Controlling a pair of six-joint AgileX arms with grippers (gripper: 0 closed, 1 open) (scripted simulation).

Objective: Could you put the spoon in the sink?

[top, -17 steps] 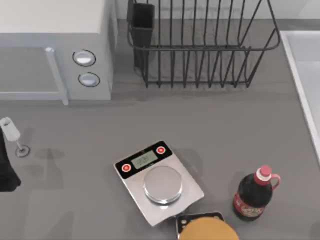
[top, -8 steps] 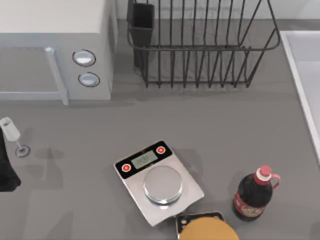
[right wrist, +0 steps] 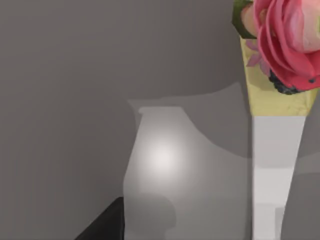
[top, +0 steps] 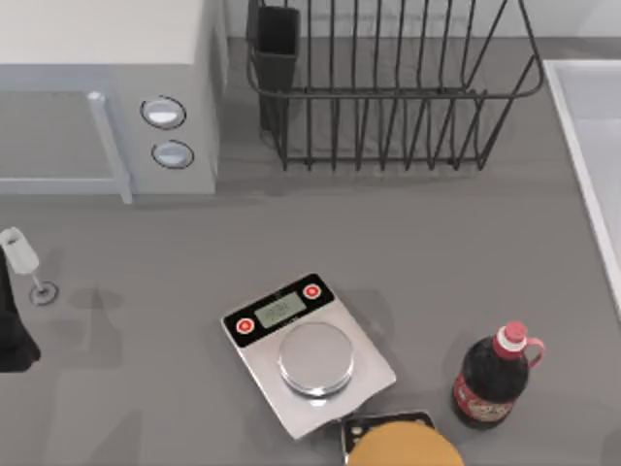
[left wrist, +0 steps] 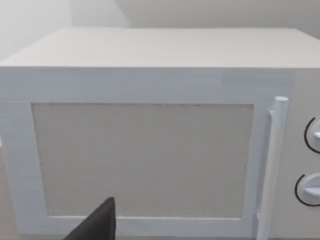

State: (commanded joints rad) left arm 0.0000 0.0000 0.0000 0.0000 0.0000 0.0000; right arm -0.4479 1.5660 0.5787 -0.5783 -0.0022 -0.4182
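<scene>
Top view: grey desk [top: 437,243] with the sink [top: 592,146] at the right edge, its pale basin and lighter raised rim running down toward the near side. I cannot find the spoon in any picture, so I cannot tell where it lies. Black wire dish rack [top: 388,87] stands at the far side, middle to right, with a dark cutlery cup [top: 277,44] at its left end. White microwave [top: 107,97] sits far left, two round knobs on its panel, bar handle beside the door. A kitchen scale [top: 306,349] lies tilted near the middle front, steel pan on it, two red buttons by the display. A dark cola bottle [top: 495,374] with a red cap stands to the right of the scale, apart from it. An orange round thing [top: 403,449] sits at the front edge, just beside the scale's near corner. A wine glass [top: 24,262] stands at the left edge, next to my left arm [top: 12,330], a dark shape there. Left wrist view faces the microwave door straight on; a dark finger [left wrist: 97,225] of the left pincer shows low, and I cannot tell its opening. Right wrist view: grey desk, a pink flower [right wrist: 285,42] in a pale wrapper, a dark finger [right wrist: 107,225] of the right pincer; opening cannot be told
</scene>
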